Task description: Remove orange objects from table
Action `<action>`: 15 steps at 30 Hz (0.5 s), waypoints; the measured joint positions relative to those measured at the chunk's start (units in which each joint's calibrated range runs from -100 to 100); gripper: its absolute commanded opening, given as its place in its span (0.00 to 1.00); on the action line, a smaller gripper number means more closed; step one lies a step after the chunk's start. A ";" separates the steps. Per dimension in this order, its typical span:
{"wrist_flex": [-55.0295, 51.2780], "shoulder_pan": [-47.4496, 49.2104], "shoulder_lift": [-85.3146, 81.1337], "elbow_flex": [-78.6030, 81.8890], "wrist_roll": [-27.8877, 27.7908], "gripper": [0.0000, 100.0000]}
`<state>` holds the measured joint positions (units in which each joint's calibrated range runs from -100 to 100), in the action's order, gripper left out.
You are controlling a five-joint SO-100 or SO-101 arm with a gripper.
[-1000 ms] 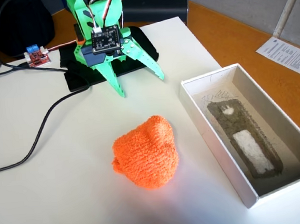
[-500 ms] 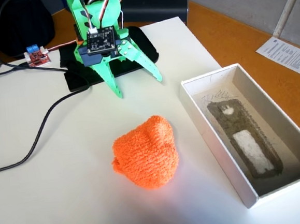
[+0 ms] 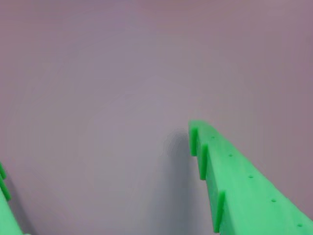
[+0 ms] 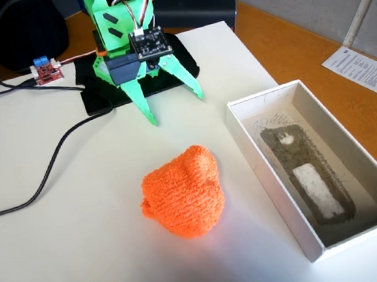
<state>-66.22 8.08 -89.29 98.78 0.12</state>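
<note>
From my remote seat, in the fixed view, the pincer (image 4: 178, 109) hangs spread and empty at 12 o'clock from the orange lump (image 4: 183, 192) mid-bench (image 4: 67, 255), so a shallow descent could skid off its soft knit, and the paper's (image 4: 362, 67) print is unreadable.

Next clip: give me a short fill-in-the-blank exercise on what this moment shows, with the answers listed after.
1. The green gripper hangs with its jaws ____.
2. The orange knitted lump lies on the white ____, untouched by the gripper.
3. In the fixed view, the white cardboard box sits to the ____ of the lump.
4. The wrist view shows only bare table between the fingers, so the lump is ____ the gripper.

Missing words: open; table; right; not between
</note>
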 measured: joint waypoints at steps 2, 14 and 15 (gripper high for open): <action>6.66 -0.90 9.64 -5.43 1.66 0.41; -7.15 -3.44 71.61 -89.27 10.40 0.55; -7.55 -4.02 73.84 -93.11 10.26 0.56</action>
<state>-73.77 4.06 -15.45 5.67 10.38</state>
